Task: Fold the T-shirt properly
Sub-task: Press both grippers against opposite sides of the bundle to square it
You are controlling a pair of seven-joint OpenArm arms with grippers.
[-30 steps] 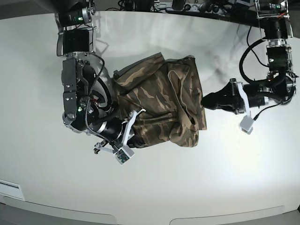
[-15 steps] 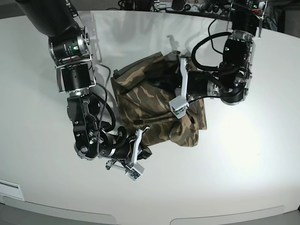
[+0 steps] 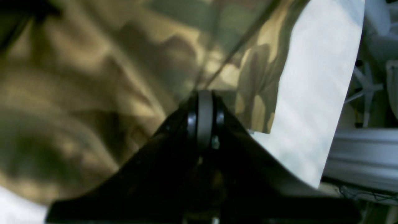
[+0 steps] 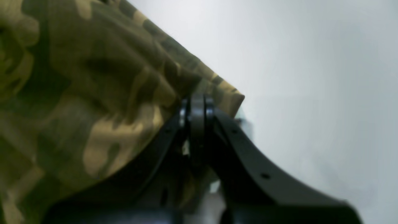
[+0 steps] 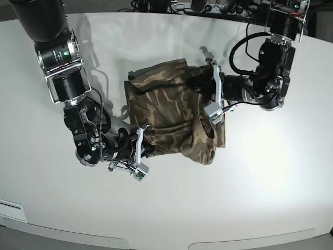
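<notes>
The table (image 5: 270, 172) is the biggest thing you have to work with: a wide pale top whose near edge curves along the bottom of the base view, with bare surface toward the near edge and both near corners, and a row of cables and gear just beyond the far edge. The T-shirt (image 5: 174, 117) lies bunched toward the middle, somewhat nearer the far edge, already gathered into a rough block of several layers, not a flat rectangle. You look to be in the middle of a fold, with both arms gripping cloth at once. The left end effector (image 5: 208, 86) sits at the shirt's far corner on the base view's right, and the left wrist view shows its jaws pressed together with cloth running into the tip, so it appears closed on a fold of fabric. The right end effector (image 5: 141, 141) is at the shirt's near edge on the base view's left, and the right wrist view shows its jaws closed over a hemmed corner of the T-shirt (image 4: 217, 93). Your next move probably calls for carrying both held edges the same way at matched height and pace, so the layer lands square and does not drag the pile. The open room lies toward the near edge; keep away from the far edge, where the left arm is already close to the clutter.
</notes>
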